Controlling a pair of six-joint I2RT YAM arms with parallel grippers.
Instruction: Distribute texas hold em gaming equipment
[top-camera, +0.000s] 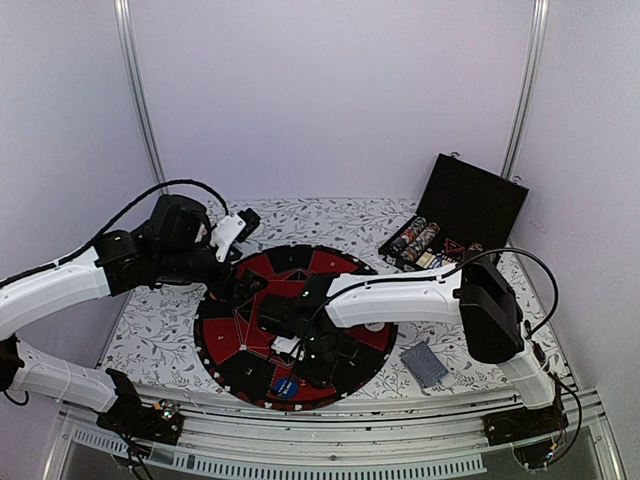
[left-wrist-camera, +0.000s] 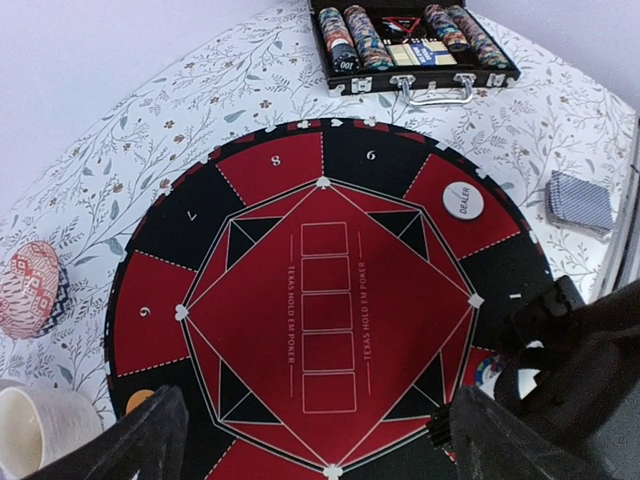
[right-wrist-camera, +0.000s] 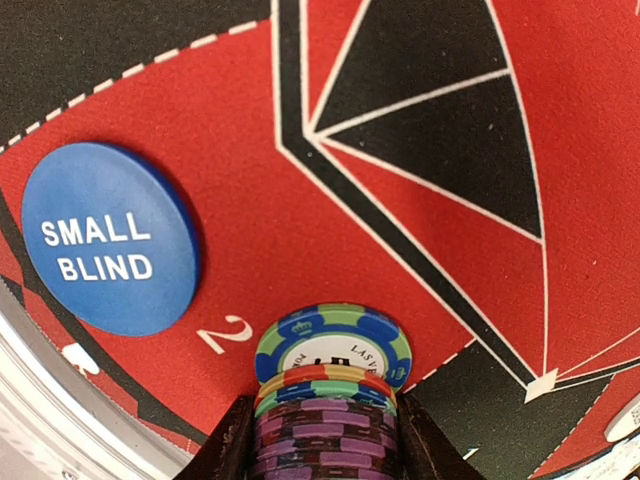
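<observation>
My right gripper (right-wrist-camera: 325, 455) is clamped on a chip stack (right-wrist-camera: 332, 350). Both dark fingers (right-wrist-camera: 228, 450) press its sides, and a blue-and-green striped chip lies on the mat at its foot. The stack stands upright on a red segment of the round poker mat (right-wrist-camera: 420, 240), just beside the printed 2. Near the stack, to its left in the wrist view, the blue SMALL BLIND disc (right-wrist-camera: 108, 238) lies flat on the same segment, apart from the stack and close to the mat's rim.

My left gripper (left-wrist-camera: 320, 440) hangs over the near side of the mat with its fingers spread wide and nothing between them. Ahead of it lies the red centre with its row of five card boxes. Further out and to the right, the white DEALER disc (left-wrist-camera: 463, 201) rests on a red segment. Beyond the mat's far edge sits the open black case (left-wrist-camera: 415, 80), with rows of chips (left-wrist-camera: 350, 35) inside. Off the mat to the right lies a deck of cards (left-wrist-camera: 580, 200), backs up. To the gripper's left are a pink patterned bowl (left-wrist-camera: 30, 288) and, nearer, a white cup (left-wrist-camera: 35, 430).
</observation>
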